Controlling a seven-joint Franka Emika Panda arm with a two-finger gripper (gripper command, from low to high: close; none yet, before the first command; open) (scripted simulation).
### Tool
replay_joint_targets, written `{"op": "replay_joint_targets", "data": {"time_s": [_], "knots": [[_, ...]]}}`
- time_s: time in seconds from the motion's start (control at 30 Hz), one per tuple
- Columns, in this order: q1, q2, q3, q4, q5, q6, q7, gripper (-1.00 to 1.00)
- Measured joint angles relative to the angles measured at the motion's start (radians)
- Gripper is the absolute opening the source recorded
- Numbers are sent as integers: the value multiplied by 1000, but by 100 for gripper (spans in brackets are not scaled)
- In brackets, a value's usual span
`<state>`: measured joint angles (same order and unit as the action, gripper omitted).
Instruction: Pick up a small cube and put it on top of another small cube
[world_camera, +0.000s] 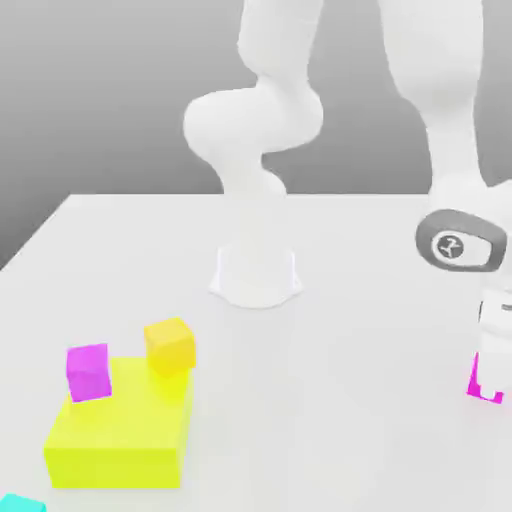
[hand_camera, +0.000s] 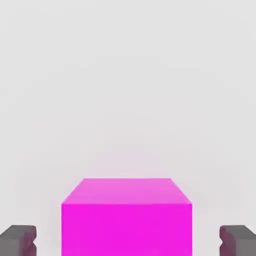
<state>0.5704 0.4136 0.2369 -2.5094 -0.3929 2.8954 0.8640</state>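
hot-pink magenta colours the small cube (hand_camera: 127, 229), which sits between the spread fingers of the gripper (hand_camera: 128, 241). in the hand view the two dark fingertips (hand_camera: 18, 241) stand apart, one on each side of the cube, with pale space between each of them and its sides. nothing is pinched. the cube's top face and one upright face are in sight, the edge between them running straight across from one side to the other, and a faint pink tint lies on the pale surface just beyond it.

in the exterior view the same cube is near the right edge, on the white table (world_camera: 330, 400), partly hidden by the white gripper, which reaches down over it. the white arm (world_camera: 455, 120) comes down to it from above, while its base (world_camera: 256, 275) stands farther back, around the middle of the view.

well apart from the gripper, towards the exterior view's left, a wide yellow block (world_camera: 120, 430) lies on the table. a violet-purple cube (world_camera: 89, 372) overlaps its left part in the view, and an orange-yellow cube (world_camera: 170, 347) overlaps its back right corner, turned at an angle; whether either rests on the block is hard to tell. a cyan piece (world_camera: 22, 504) is cut off at the lower left corner.
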Motion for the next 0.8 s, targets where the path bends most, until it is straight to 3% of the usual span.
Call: {"op": "replay_joint_targets", "data": {"time_s": [0.17, 0.37, 0.8], "knots": [[-3, -3, 4, -1, 1, -3, 0, -100], [-110, -201, 116, -54, 172, -141, -138, -100], [-535, -678, -234, -262, 243, -387, -403, -100]]}}
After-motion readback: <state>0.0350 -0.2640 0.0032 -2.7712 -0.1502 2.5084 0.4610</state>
